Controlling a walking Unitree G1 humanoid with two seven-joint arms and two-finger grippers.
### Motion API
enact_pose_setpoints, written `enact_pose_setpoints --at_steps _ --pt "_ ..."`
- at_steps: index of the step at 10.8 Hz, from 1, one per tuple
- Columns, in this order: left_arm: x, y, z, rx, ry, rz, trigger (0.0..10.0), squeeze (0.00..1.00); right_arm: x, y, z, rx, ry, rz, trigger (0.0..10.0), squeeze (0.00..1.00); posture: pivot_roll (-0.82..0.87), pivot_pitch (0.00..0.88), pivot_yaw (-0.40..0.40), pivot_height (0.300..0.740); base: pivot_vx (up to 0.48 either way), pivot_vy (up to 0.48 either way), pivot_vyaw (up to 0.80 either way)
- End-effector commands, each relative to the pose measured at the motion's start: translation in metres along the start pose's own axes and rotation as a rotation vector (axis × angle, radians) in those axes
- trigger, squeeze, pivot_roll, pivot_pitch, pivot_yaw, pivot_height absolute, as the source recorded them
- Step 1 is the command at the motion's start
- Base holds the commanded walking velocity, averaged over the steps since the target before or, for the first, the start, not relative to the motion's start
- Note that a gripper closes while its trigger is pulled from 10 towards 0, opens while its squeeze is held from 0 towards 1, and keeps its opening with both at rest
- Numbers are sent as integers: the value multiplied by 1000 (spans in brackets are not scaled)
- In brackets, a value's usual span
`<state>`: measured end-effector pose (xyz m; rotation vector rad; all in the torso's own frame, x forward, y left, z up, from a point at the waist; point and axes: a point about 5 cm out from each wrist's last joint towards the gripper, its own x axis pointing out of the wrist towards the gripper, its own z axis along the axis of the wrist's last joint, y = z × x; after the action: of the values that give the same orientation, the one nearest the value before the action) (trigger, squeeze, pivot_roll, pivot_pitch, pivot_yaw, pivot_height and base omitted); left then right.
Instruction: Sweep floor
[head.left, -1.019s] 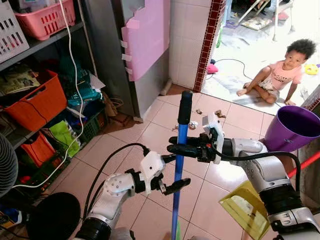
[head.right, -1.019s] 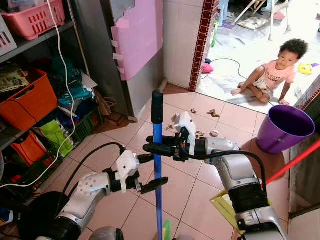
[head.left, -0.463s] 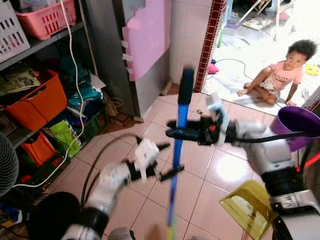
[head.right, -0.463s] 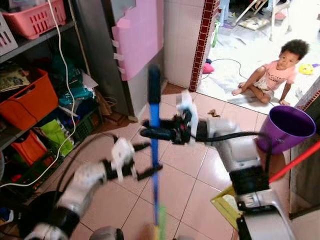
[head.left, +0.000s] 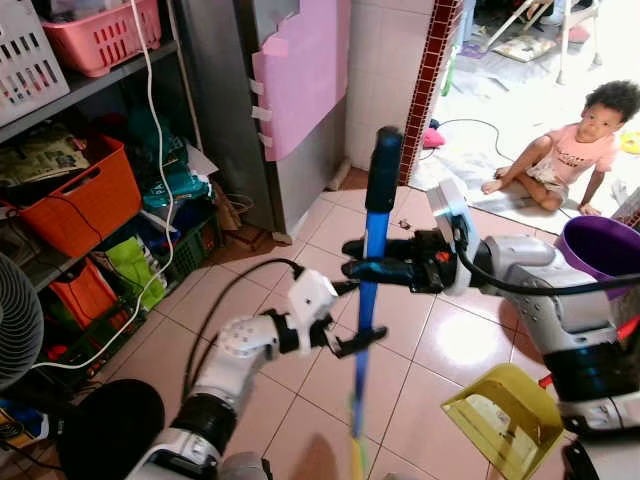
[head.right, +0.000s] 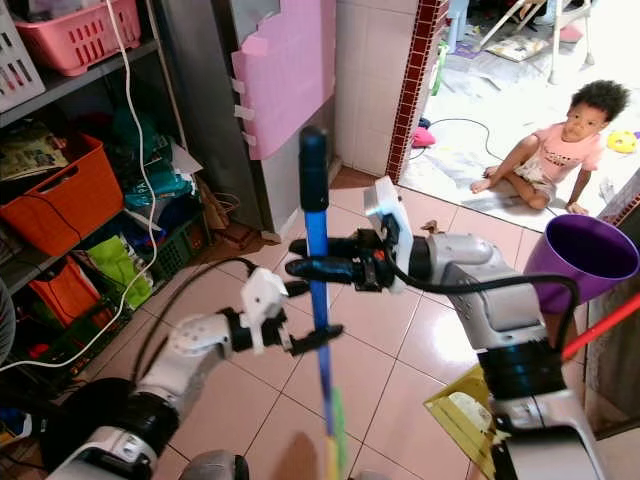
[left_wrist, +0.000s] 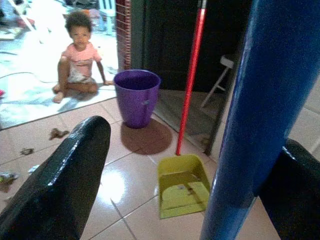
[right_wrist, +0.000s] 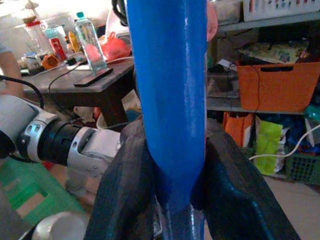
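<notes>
Blue broom handle, smooth round pole w/ black cap, stands near upright between both arms over glossy pink floor tiles. Right gripper clamped on it high up; left gripper lower, fingers spread wide w/ pole between, one touching. Yellow plastic dustpan lies near right arm, beside round purple bucket.

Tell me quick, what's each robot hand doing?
Left gripper: open around the blue broom handle.
Right gripper: shut on the handle.

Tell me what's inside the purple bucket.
The purple bucket stands open-topped on the tiles. Its visible inner wall is bare purple. Its bottom is hidden by the rim and the right arm's cable.
</notes>
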<state>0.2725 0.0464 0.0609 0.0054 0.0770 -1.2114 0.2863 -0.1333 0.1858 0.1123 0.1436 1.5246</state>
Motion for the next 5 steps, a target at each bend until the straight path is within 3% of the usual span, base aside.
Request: enact_pose_setpoints --at_steps 1,2,3,4,5 --pt "3 10 13 31 -37 22 2510 0 13 11 -2 50 -33 131 0 0 -110 0 22 740 0 0 0" --pt "6 9 14 32 -43 14 3922 0 14 12 -3 54 -31 135 0 0 -109 0 20 740 0 0 0" --pt "10 9 17 33 -53 14 10000 0 15 13 -3 53 -32 136 0 0 -109 0 19 740 0 0 0" --pt "14 10 21 11 -82 24 10000 0 17 13 -3 52 -37 134 0 0 -108 0 18 740 0 0 0" --pt "17 9 23 -3 -99 13 1725 0 19 14 -4 54 -39 132 0 0 -110 0 17 740 0 0 0"
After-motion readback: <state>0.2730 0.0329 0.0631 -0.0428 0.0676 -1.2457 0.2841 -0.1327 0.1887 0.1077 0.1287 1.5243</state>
